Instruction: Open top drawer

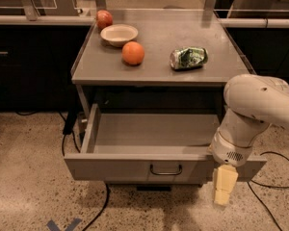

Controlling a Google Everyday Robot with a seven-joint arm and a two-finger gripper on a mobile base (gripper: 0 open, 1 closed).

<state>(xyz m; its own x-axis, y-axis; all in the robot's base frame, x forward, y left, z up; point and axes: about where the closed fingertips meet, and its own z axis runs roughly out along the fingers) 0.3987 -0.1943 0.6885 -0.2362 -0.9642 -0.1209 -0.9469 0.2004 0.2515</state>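
Top drawer (115, 167) stands pulled out; gripper (223, 195) hangs at its front right end, pointing down. Claw state: cannot tell.

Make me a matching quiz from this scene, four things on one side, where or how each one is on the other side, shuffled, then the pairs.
1. wide grey metal top drawer
2. crushed green can
3. round orange fruit
4. pale yellow pincer

A. lying on its side on the grey tabletop
B. pointing down before the drawer front's right end
C. pulled out
D. next to the shallow cream bowl

Pairs: 1-C, 2-A, 3-D, 4-B
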